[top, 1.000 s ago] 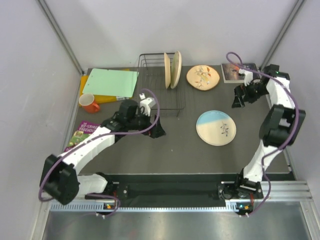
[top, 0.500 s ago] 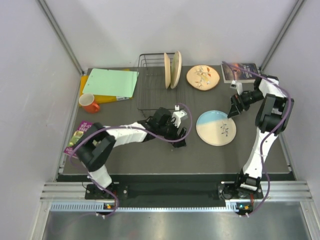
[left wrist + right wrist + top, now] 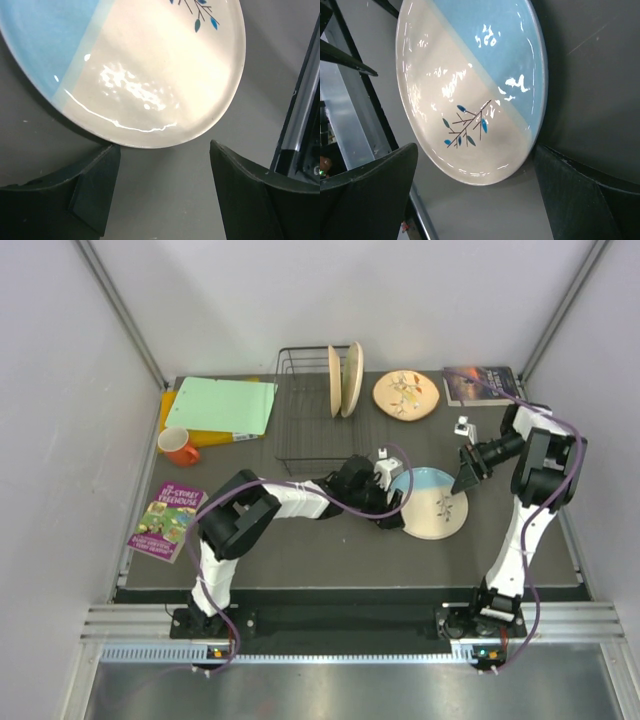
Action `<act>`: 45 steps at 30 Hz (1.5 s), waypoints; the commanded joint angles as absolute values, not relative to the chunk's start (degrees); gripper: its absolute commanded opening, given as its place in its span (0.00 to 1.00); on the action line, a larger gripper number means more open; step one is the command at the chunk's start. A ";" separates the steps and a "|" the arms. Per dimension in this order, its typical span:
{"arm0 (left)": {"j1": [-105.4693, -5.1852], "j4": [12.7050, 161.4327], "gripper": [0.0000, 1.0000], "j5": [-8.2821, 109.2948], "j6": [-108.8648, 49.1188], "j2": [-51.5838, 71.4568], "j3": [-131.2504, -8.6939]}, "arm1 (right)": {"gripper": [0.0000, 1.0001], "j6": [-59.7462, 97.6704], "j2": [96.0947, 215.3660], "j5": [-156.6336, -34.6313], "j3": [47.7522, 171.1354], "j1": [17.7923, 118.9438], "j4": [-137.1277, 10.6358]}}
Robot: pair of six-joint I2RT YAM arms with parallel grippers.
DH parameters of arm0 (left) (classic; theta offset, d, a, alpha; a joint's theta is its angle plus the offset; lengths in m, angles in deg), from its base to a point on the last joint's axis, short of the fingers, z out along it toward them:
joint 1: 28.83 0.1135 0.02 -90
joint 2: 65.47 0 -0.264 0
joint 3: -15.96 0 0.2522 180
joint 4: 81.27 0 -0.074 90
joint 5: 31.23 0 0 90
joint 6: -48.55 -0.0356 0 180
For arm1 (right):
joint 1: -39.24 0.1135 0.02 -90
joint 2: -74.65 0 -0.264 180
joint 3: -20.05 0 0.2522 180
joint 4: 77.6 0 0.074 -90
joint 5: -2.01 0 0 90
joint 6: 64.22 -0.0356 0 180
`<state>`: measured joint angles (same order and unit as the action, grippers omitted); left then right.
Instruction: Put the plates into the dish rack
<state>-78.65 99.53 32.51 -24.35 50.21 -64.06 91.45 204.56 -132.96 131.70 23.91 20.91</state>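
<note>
Far left: a pale green paper folder (image 3: 228,404), an orange ceramic mug (image 3: 177,445) just beside it, a colourful paperback (image 3: 167,520) nearer. Dark-covered book (image 3: 479,383) far right.

Bright, even light falls from above, leaving only soft shadows on the dark table (image 3: 330,550). White glare streaks the glossy light blue plate (image 3: 135,95) in both wrist views.

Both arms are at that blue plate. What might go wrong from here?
The blue plate lies flat on the table, so the open left gripper may just shove it. The right gripper sits at the opposite rim; the two might clash. Later, it may knock the two plates standing in the rack.
</note>
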 commanded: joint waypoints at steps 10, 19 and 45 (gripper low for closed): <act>-79.89 102.02 0.77 32.93 -19.31 56.61 -69.61 | 0.99 92.93 213.69 -129.47 116.08 31.33 20.27; -80.07 102.81 0.77 33.19 -17.72 56.61 -68.82 | 0.91 89.23 214.22 -139.67 120.12 30.37 20.18; -75.94 71.09 0.92 48.81 -58.48 26.56 -78.74 | 0.00 77.64 192.26 -129.84 116.25 26.76 9.56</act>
